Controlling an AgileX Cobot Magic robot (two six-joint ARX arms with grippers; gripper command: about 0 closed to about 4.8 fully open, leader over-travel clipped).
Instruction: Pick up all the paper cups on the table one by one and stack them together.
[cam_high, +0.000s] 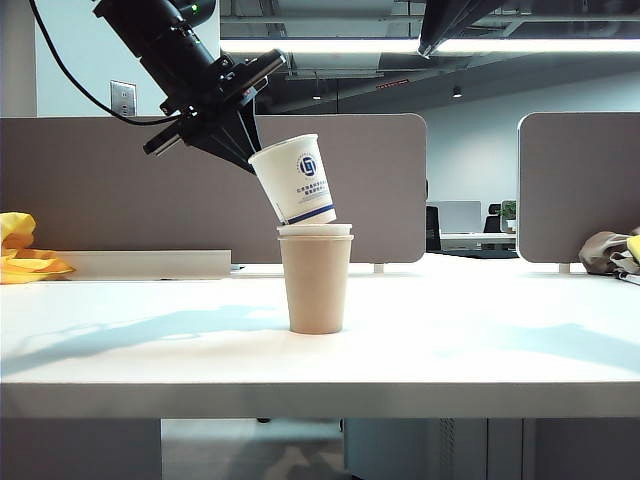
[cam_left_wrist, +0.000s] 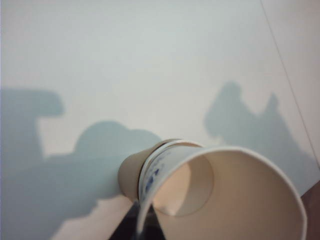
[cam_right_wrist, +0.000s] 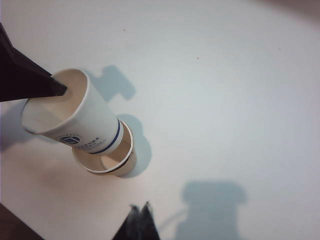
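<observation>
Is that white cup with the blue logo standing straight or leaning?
Leaning. The logo cup, pinched at its rim by the left gripper, tilts with its base just entering the stacked cups on the table.

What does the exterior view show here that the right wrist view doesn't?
Only the exterior view: the divider panels, yellow cloth, the table's front edge, and the tan cup's full side with a white rim nested in it.
Only the right wrist view: a look down into the stack.
Both: the left gripper shut on the tilted logo cup's rim, its base just over the stack.
</observation>
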